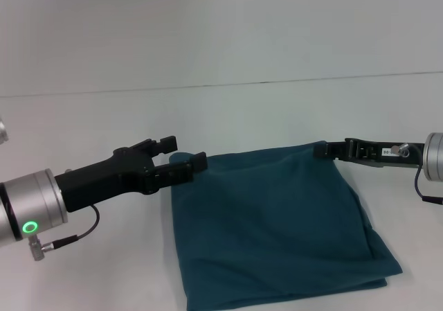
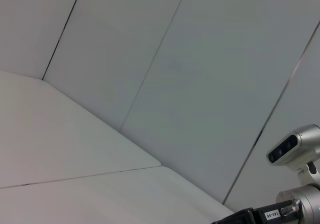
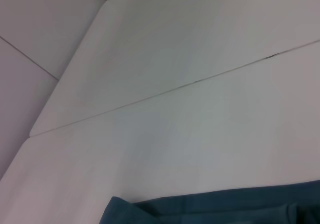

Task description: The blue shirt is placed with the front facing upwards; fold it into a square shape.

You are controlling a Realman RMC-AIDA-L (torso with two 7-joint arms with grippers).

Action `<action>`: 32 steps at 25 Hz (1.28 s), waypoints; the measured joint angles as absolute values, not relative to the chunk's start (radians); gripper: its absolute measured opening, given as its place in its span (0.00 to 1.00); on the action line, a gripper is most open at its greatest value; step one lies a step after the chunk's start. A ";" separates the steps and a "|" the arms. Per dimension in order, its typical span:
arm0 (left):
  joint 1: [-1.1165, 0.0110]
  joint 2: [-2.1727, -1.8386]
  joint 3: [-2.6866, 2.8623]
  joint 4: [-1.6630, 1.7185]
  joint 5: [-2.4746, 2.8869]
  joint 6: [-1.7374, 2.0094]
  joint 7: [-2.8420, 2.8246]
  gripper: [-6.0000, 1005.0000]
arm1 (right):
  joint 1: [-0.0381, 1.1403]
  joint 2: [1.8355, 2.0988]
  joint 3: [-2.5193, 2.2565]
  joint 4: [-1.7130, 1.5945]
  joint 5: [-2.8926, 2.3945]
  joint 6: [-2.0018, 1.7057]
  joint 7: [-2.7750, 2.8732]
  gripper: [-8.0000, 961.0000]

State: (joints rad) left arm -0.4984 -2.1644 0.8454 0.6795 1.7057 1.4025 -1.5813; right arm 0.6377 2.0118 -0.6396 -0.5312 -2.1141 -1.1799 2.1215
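The blue shirt lies folded over on the white table, a plain teal rectangle with no lettering showing. My left gripper is at its far left corner, open, and the lower finger hovers above the cloth edge. At the far right corner, my right gripper meets the shirt's raised tip. The right wrist view catches a strip of the shirt. My right gripper also shows in the left wrist view.
A thin seam runs across the table behind the shirt, and a pale wall rises beyond it. Bare table lies left and right of the shirt. The shirt's near edge is close to the bottom of the head view.
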 joint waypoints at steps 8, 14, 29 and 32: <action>-0.499 -2.164 0.847 0.672 1.706 1.402 -1.573 0.96 | 0.641 2.034 -0.640 -0.536 -2.107 -1.141 2.084 0.16; -0.498 -2.164 0.844 0.663 1.706 1.402 -1.570 0.96 | 0.646 2.048 -0.638 -0.562 -2.067 -1.146 2.012 0.04; -0.500 -2.164 0.848 0.656 1.705 1.394 -1.576 0.96 | 0.593 2.042 -0.624 -0.594 -1.980 -1.141 1.929 0.03; -0.501 -2.164 0.848 0.651 1.704 1.393 -1.577 0.96 | 0.581 2.043 -0.623 -0.595 -1.977 -1.130 1.928 0.04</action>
State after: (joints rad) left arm -0.5010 -2.1642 0.8484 0.6507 1.7040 1.3928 -1.5765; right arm 0.5811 2.0428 -0.6228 -0.5954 -1.9768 -1.1298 1.9279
